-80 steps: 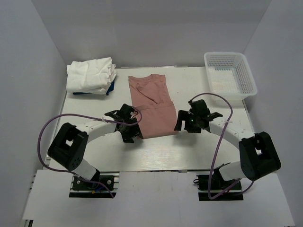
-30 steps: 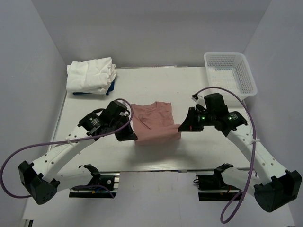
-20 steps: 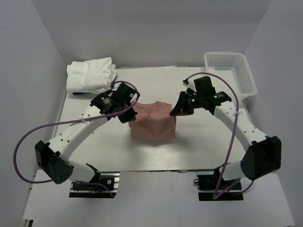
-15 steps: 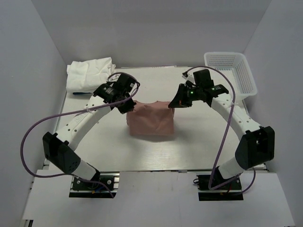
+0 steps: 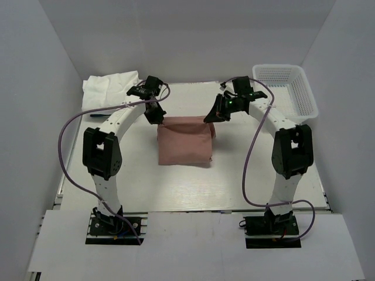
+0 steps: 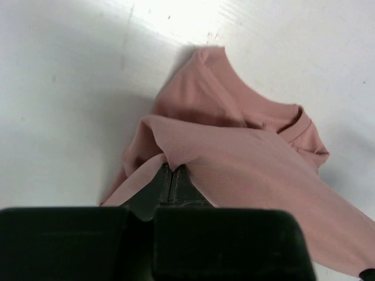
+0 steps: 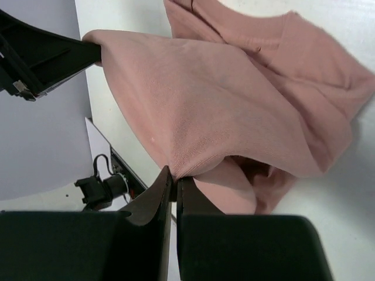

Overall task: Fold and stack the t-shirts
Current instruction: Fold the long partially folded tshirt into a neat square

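Fingers pinched on cloth: left gripper and right gripper each clamp a far corner of the pink t-shirt. That edge is lifted, the rest lies mid table. The white t-shirts are piled at the far-left corner.

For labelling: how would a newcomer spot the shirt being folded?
At the middle of the white table, the dusty pink t-shirt lies with its far edge pinched by the left fingers and right fingers. The other shirts, piled far left, are white.
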Robot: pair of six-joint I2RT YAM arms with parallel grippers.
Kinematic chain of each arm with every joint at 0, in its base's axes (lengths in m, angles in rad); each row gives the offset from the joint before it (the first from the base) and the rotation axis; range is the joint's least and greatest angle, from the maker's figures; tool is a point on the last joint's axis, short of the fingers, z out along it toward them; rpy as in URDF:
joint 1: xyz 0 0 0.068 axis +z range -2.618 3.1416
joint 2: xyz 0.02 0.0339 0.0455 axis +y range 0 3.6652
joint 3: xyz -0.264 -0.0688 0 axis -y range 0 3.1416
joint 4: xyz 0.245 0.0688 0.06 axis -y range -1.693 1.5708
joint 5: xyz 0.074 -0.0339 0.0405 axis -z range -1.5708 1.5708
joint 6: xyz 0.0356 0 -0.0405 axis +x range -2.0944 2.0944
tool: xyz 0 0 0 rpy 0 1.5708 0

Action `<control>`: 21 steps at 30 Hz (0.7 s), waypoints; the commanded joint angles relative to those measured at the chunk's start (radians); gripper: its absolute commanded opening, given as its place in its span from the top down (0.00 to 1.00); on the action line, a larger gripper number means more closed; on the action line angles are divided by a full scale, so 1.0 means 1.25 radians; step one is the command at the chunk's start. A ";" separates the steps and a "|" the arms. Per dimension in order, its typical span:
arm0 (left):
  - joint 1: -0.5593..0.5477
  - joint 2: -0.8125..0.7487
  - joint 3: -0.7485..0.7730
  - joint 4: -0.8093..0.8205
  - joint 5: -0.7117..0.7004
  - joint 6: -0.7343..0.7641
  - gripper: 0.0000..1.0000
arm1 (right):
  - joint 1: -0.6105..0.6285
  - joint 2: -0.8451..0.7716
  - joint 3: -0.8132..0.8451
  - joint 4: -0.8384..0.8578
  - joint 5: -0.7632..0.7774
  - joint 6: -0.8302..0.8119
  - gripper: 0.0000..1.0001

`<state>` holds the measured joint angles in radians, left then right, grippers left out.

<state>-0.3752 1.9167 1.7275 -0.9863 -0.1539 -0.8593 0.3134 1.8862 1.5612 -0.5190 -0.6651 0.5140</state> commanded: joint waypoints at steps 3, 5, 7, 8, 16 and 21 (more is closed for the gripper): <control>0.028 -0.027 0.031 0.012 0.047 0.043 1.00 | 0.001 -0.015 0.078 0.004 -0.041 -0.039 1.00; 0.028 -0.070 -0.040 0.029 0.068 0.043 1.00 | -0.003 -0.062 0.028 0.002 -0.050 -0.058 1.00; 0.028 -0.165 -0.098 0.058 0.080 0.036 1.00 | 0.000 -0.123 -0.059 0.007 -0.062 -0.065 1.00; 0.028 -0.199 -0.126 0.065 0.091 0.036 1.00 | 0.002 -0.142 -0.083 0.017 -0.069 -0.065 1.00; 0.003 -0.655 -0.563 0.118 0.241 -0.022 1.00 | 0.008 -0.440 -0.412 0.057 -0.143 -0.071 1.00; 0.003 -0.924 -0.799 0.102 0.302 -0.080 1.00 | 0.013 -0.629 -0.647 0.146 -0.224 -0.003 1.00</control>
<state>-0.3840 0.8402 0.8185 -0.8295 0.2089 -0.9180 0.3378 1.1694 0.8429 -0.4068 -0.8673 0.4763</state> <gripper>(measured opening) 0.009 0.036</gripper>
